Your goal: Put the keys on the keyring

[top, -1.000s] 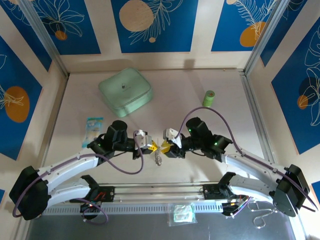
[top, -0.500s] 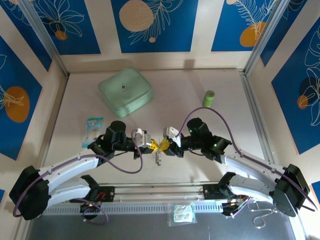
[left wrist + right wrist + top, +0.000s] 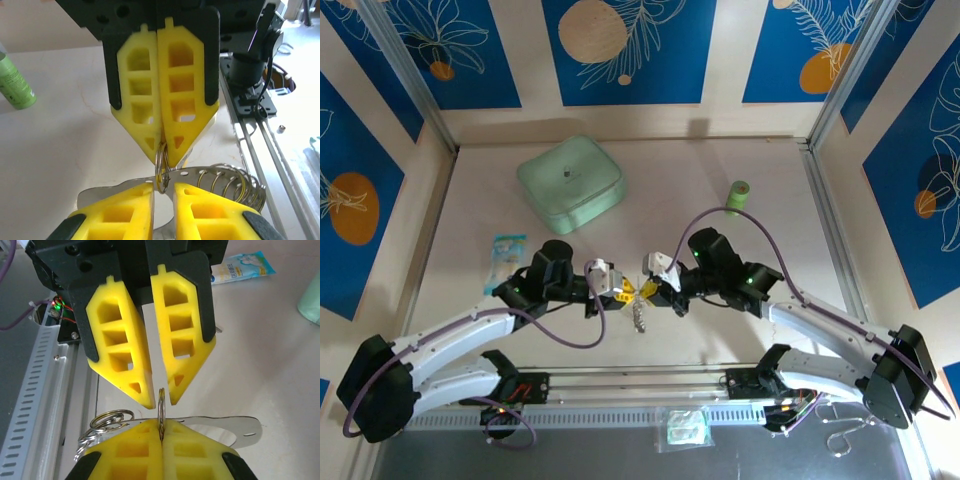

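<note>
The right gripper is clamped tight on the keyring, above the middle of the worktop. The left gripper stands slightly parted around it, holding nothing. I cannot tell if keys are on it; threading likely remains.

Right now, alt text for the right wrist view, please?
The right end effector is shut on a small metal ring held on edge. The left end effector faces it, jaws slightly apart either side of the ring.
</note>
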{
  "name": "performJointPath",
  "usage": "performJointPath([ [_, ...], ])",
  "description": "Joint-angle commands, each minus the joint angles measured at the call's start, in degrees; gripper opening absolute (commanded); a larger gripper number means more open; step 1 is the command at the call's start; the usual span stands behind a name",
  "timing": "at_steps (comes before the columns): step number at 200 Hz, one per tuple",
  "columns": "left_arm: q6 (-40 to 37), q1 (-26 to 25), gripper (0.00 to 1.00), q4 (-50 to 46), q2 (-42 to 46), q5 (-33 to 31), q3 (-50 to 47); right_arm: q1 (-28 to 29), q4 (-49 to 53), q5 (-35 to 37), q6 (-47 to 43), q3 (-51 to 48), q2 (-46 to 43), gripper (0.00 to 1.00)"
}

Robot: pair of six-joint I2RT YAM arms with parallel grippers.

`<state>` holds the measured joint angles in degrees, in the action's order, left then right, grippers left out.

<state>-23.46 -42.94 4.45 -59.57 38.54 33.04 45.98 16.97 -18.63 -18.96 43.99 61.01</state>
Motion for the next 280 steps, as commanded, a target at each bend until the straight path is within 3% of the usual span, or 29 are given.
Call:
performJointPath([
  [1,-5.13,-0.44,0.16,-8.16,0.59,-1.58,3.87,1.16,8.89,2.24,-5.08,4.66,1.73,0.00],
  [91,-5.28,-0.47,0.15,-10.26,0.16,0.30,6.25,5.64,15.02,6.12,-8.64,13.31,7.35,0.00],
  [116,-4.69,-0.47,0.11,-9.34,0.38,0.69,6.01,5.88,14.97,6.55,-8.60,13.36,7.67,0.00],
  [135,-3.77,-0.46,0.01,-7.67,0.60,1.41,5.26,5.39,12.91,5.66,-7.33,11.97,6.55,0.00],
  [177,-1.85,-0.47,0.00,-2.62,1.25,2.24,2.03,0.55,2.13,-0.67,-1.07,2.65,-0.88,0.26],
  [210,1.69,-0.45,0.00,3.90,1.65,2.12,-1.25,-1.27,-3.41,-1.70,3.18,-3.58,-4.88,0.28],
  [280,2.42,-0.48,0.00,5.20,1.82,2.50,-2.09,-1.15,-4.32,-0.37,4.04,-4.55,-4.29,0.30],
])
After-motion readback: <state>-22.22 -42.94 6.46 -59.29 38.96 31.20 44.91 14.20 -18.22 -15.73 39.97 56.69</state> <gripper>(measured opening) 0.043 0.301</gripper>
